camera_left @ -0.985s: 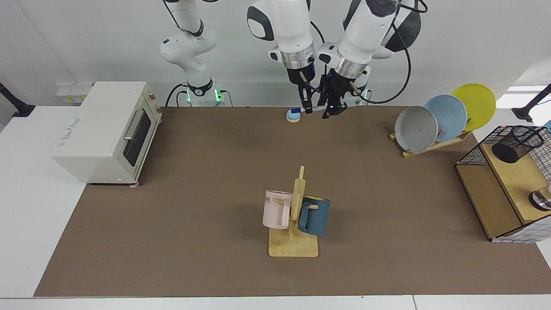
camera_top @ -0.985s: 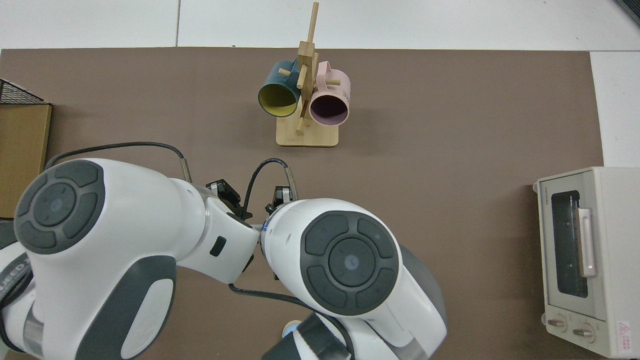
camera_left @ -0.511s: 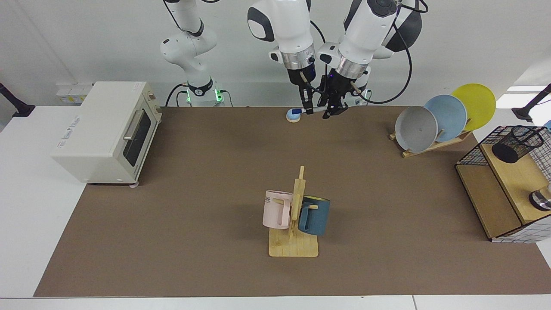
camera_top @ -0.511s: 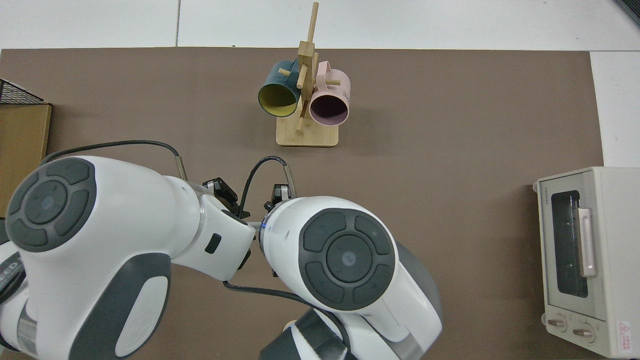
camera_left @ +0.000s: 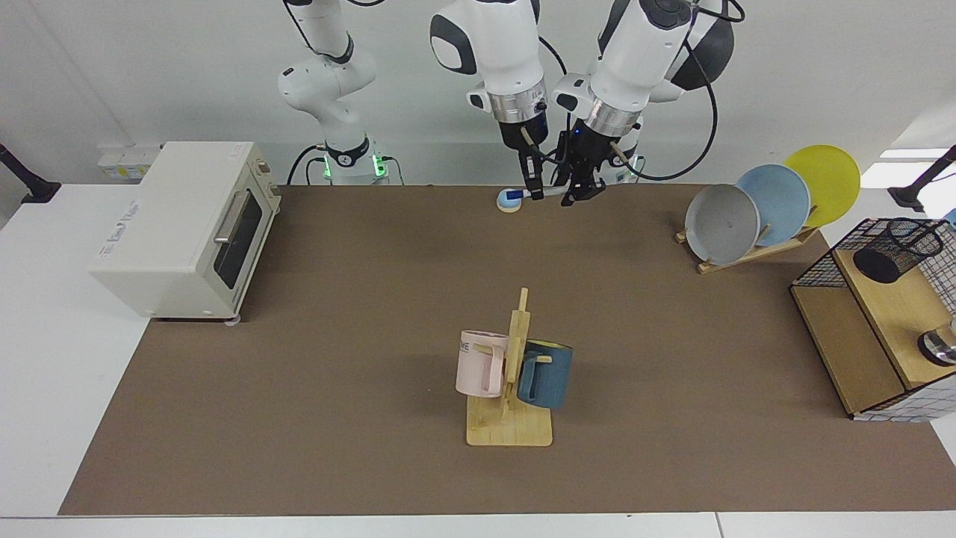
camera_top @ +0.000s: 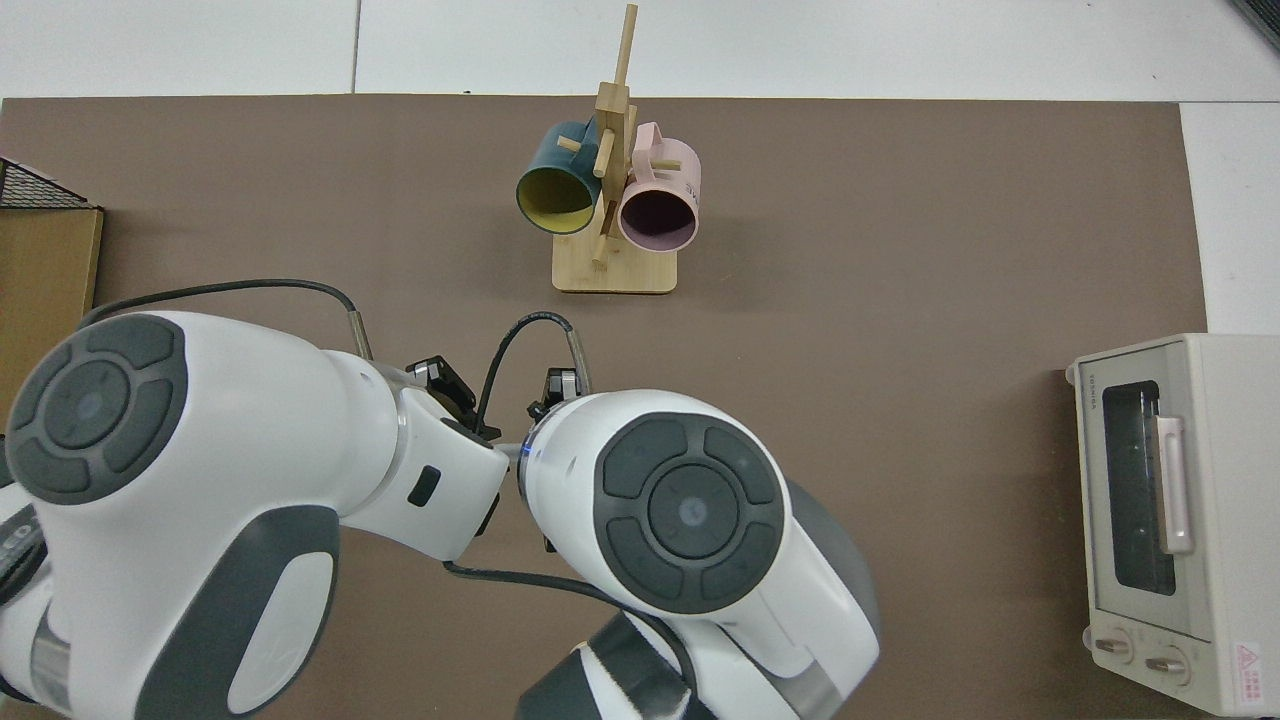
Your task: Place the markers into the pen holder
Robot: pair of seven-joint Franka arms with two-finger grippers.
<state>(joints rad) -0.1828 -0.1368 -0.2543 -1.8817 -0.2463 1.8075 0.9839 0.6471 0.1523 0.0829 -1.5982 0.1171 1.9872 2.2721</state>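
Marker handover above the table's far edge

Right gripper (camera_left: 535, 187) and left gripper (camera_left: 579, 190) meet at the level marker (camera_left: 544, 192); neither grip can be told. Holder (camera_left: 896, 249) sits well apart.

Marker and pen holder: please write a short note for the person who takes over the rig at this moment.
Right claw and left claw: both are at the marker, at the far edge of the table. Whether either one grips it cannot be told.
Marker: level, between the two claws.
Pen holder: tilted on the wood rack, far from both claws. No marker is seen in it.
Done: nothing is in the pen holder yet.
Left: carry the marker over to the pen holder and drop it in.
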